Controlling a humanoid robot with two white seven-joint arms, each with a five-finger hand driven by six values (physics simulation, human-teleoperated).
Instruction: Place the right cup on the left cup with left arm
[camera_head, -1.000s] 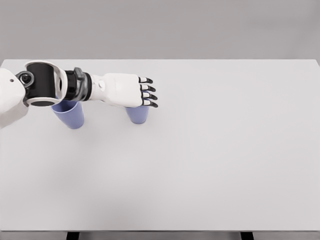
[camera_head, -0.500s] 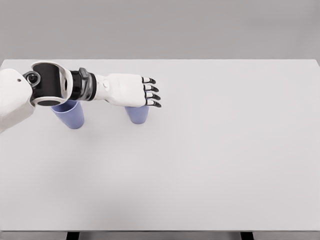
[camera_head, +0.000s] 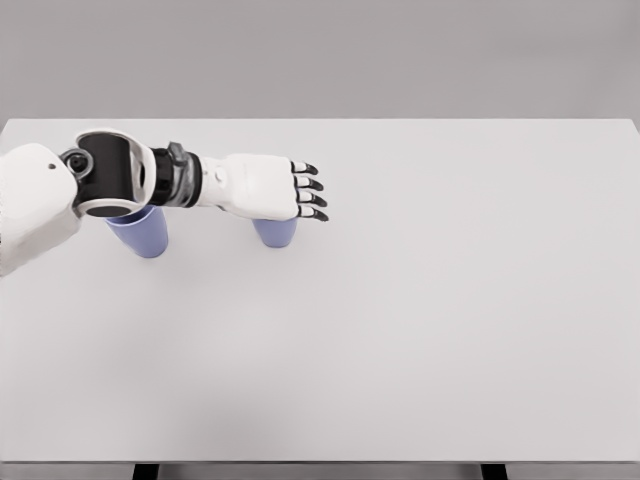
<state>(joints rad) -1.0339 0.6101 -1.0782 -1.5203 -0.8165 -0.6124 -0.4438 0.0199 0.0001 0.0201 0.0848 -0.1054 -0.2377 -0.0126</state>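
The left hand (camera_head: 268, 187) reaches in from the left over the white desk (camera_head: 420, 300), palm down, its dark-tipped fingers (camera_head: 312, 199) stretched out and slightly spread, holding nothing. Directly beneath the palm stands the right cup (camera_head: 275, 232), a blue cup whose lower body shows below the hand while its rim is hidden. Whether the palm touches it cannot be told. The left cup (camera_head: 145, 232), also blue, stands back toward the elbow, under the forearm, well apart from the first.
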